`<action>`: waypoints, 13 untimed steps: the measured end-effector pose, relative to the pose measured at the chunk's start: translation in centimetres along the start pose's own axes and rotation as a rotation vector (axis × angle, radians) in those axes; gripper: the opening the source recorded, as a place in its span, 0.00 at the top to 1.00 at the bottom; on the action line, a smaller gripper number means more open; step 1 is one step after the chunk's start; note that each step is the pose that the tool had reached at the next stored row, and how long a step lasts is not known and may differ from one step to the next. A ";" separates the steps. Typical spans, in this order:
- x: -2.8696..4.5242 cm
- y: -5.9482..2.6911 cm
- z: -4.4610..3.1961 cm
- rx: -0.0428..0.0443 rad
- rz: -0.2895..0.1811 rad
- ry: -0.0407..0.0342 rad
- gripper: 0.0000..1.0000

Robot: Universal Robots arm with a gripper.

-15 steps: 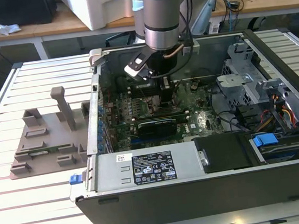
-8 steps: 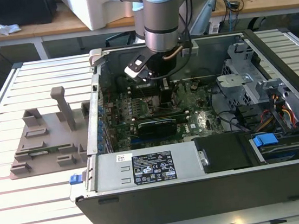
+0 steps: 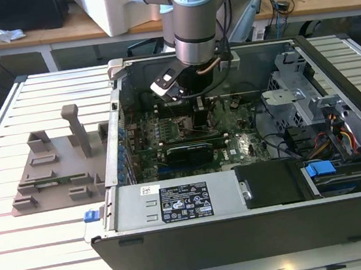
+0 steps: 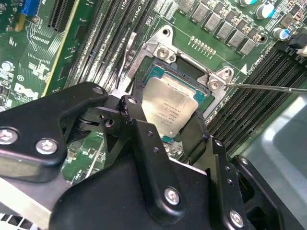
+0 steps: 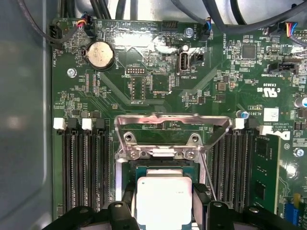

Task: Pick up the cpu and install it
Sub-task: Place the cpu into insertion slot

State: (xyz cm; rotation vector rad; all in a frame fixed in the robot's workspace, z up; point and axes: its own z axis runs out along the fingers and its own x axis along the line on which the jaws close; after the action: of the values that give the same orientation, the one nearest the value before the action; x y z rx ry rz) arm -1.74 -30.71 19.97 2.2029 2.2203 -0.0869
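- flat square silver-topped cpu (image 5: 164, 201) — sitting right over the teal socket (image 5: 158, 171) on the green motherboard (image 5: 144, 86)
- black two-finger gripper (image 4: 165, 120) pinching its opposite edges
- exterior view — grey plastic post block (image 3: 53, 167) at 9 o'clock from the open black computer case (image 3: 245, 232)

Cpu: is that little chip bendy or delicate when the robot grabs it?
Probably stiff: the cpu looks flat and unbent with the gripper pinching its edges. Likely light, being wafer-thin. Its shiny metal top could be slippery.
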 end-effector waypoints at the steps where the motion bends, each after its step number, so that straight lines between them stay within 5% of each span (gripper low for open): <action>1: 0.06 0.00 0.04 0.0000 0.000 0.0001 0.45; 10: 0.10 0.04 0.17 -0.0003 0.000 0.0001 0.45; 13: 0.10 0.04 0.18 0.0000 0.000 0.0000 0.38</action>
State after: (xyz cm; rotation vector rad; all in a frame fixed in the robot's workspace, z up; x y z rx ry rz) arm -1.71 -30.62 19.79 2.2028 2.2204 -0.0869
